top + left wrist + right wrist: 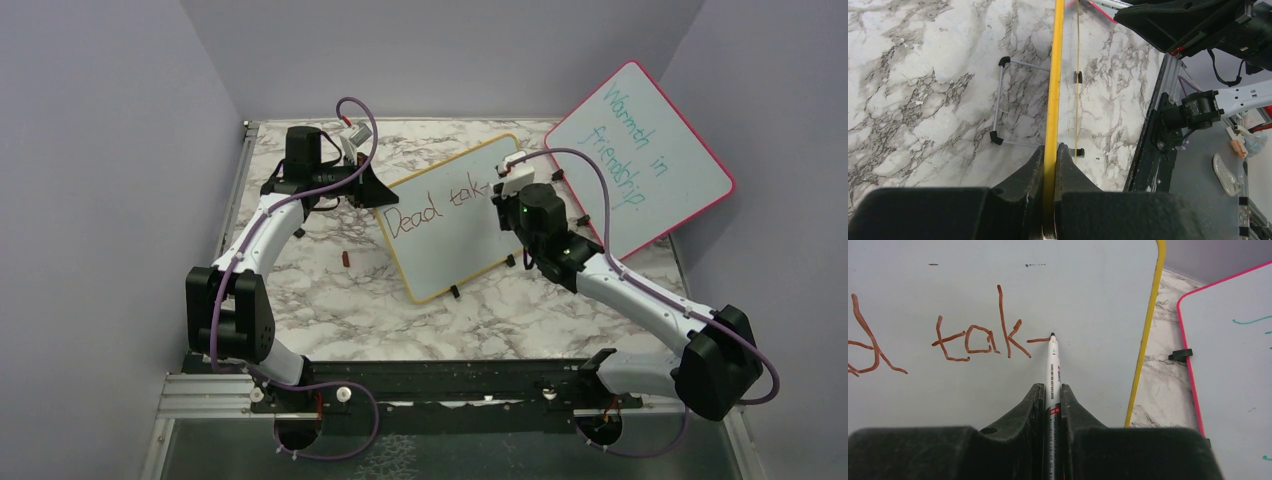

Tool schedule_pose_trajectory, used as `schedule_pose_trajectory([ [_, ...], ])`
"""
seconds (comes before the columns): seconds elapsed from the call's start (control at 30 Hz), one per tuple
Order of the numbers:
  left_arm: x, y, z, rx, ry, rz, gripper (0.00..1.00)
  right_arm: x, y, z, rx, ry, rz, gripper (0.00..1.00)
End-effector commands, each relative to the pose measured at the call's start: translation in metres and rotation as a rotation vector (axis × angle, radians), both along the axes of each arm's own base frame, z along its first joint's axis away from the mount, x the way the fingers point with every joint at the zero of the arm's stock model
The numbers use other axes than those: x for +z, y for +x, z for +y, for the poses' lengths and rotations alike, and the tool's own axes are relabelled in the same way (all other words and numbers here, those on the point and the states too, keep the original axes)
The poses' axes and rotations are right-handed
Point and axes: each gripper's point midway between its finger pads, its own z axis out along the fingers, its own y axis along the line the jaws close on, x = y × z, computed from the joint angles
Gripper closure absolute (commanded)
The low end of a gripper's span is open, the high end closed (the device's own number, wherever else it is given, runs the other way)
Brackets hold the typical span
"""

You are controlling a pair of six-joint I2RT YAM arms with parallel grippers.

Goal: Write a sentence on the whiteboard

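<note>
- Whiteboard (455, 235), yellow-framed, stands tilted near the middle of the marbled bench (330, 310), toward its far edge, on small black clip feet.
- Pink-framed board (640, 160) with teal handwriting leans at the far right corner of the bench, just beside the whiteboard and behind its right end.
- Left claw (1050, 165) is pinched shut on the whiteboard's yellow frame at its left edge; in the left wrist view the frame (1053, 100) runs straight up from between the two fingers.
- Right claw (1052, 400) is closed around a white marker (1053, 365), its fingers pressed against the barrel on both sides, over the right half of the whiteboard.
- Sentence (948, 340) so far reads "Dead tak" in reddish-brown strokes, followed by a short horizontal stroke just begun.
- Marker's dark tip touches the board at the right end of that short stroke.
- A small red object (347, 259) lies on the bench left of the whiteboard; what it is cannot be told.
</note>
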Motion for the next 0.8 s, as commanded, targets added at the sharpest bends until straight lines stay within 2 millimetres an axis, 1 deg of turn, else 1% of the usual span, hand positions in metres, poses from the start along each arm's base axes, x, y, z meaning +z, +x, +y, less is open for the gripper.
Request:
schedule_pose_trajectory([
  [0.0, -0.047, 0.022, 0.026, 0.126, 0.176, 0.013, 1.0, 0.021, 0.011, 0.01, 0.023, 0.035, -0.054, 1.0],
  [0.2, -0.047, 0.021, 0.026, 0.125, 0.175, 0.012, 1.0, 0.025, 0.009, 0.02, 0.081, 0.05, -0.063, 1.0],
  [0.4, -0.048, 0.022, 0.027, 0.127, 0.176, 0.014, 1.0, 0.022, 0.005, 0.027, 0.127, 0.047, -0.034, 1.0],
  [0.63, -0.048, 0.022, 0.027, 0.13, 0.176, 0.015, 1.0, 0.008, -0.005, 0.025, 0.136, 0.041, 0.023, 1.0],
  [0.77, -0.048, 0.023, 0.028, 0.131, 0.176, 0.015, 1.0, -0.001, -0.01, 0.017, 0.11, 0.031, 0.043, 1.0],
])
